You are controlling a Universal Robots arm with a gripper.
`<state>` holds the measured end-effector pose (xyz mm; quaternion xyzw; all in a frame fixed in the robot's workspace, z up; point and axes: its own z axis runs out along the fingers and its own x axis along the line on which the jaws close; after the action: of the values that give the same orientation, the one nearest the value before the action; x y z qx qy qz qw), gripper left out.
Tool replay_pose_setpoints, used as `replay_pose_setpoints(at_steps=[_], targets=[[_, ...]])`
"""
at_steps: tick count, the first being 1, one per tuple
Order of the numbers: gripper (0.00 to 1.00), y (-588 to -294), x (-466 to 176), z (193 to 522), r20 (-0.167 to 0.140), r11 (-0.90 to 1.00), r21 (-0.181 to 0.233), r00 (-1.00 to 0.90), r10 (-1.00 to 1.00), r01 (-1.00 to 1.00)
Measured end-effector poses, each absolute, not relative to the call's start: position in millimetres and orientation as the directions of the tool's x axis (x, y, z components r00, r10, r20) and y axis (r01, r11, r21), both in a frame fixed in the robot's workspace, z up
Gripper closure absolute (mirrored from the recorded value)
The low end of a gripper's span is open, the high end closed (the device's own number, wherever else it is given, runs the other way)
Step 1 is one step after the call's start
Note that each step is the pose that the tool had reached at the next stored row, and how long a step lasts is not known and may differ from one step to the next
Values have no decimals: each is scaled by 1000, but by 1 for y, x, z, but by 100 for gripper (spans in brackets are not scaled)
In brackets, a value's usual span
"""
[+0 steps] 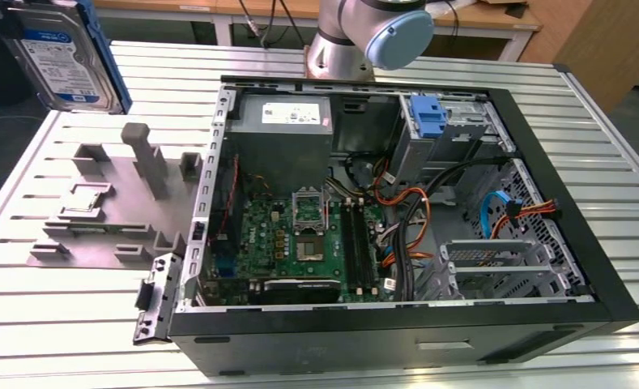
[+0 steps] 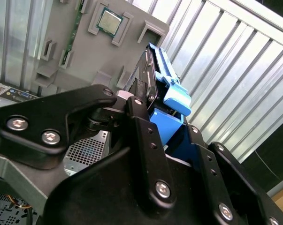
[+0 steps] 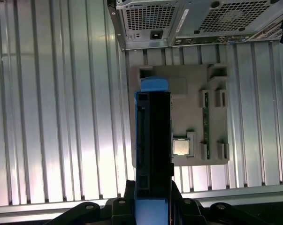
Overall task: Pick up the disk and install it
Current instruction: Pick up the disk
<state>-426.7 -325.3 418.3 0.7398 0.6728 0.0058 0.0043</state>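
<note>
The disk [image 1: 66, 50], a silver-grey drive with a white-and-blue label in a blue carrier, hangs in the air above the table at the far corner on the exterior view's left, beyond the grey parts fixture [image 1: 92, 207]. In both wrist views my gripper [image 2: 164, 124] [image 3: 153, 199] is shut on the disk [image 2: 153, 75] [image 3: 153, 136], its black fingers [image 2: 141, 126] pressing on both flat sides. Seen edge-on in the first wrist view, the disk is over the fixture [image 3: 188, 98] and the ribbed table.
The open computer case [image 1: 611, 267] lies on the ribbed metal table [image 1: 70, 324], with motherboard [image 1: 297, 235], power-supply box [image 1: 281, 117], an upright blue bracket [image 1: 428, 113], cables and a metal drive cage [image 1: 492, 267] inside. A processor chip [image 3: 180, 146] sits in the fixture. The arm's base [image 1: 363, 32] stands behind the case.
</note>
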Motion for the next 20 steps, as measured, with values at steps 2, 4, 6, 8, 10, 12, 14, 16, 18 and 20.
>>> replay_pose_setpoints(at_steps=[2, 4, 6, 8, 10, 12, 14, 16, 18, 20], targets=[[63, -325, -427, 419, 3, -94, 16, 94, 996, 995], [63, -325, -427, 419, 2, -95, 20, 95, 996, 995], [63, -325, -427, 419, 2, -95, 21, 95, 996, 995], [63, -325, -427, 419, 2, -95, 21, 95, 996, 995], [63, -325, -427, 420, 2, -95, 21, 95, 996, 995], [63, -325, -427, 421, 2, -95, 21, 95, 996, 995], [63, -325, -427, 423, 2, -95, 21, 95, 996, 995], [63, -325, -427, 424, 2, -95, 21, 95, 996, 995], [63, -325, -427, 425, 2, -95, 21, 95, 996, 995], [63, -325, -427, 427, 2, -95, 21, 95, 996, 995]])
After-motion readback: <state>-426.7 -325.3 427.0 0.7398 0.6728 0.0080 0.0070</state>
